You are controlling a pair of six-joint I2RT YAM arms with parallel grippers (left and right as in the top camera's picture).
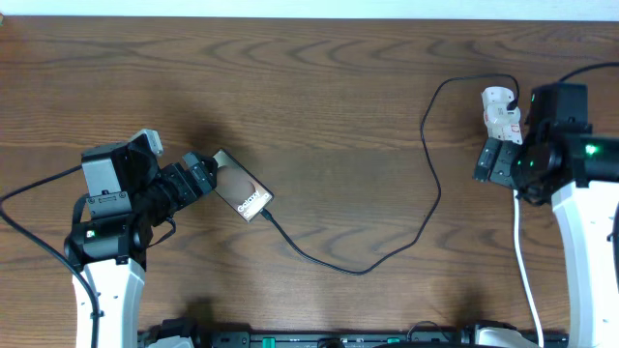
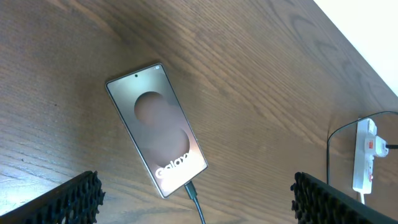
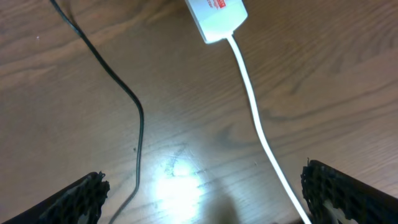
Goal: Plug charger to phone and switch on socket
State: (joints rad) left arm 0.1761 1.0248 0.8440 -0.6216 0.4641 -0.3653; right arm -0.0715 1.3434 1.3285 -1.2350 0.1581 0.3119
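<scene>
Top-down overhead over whole table (image 1: 309,87); close, slanted wrist views, charger (image 3: 142,124) in both

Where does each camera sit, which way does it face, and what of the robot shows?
Overhead: fixed above the table, looking straight down; both arms show, left gripper by the phone, right gripper by the socket.
Left wrist: on the left arm, looks down and forward past its open fingertips at the phone.
Right wrist: on the right arm, looks down between its fingertips at the socket's end and the charger.
Shared: every view shows socket and charger.
</scene>
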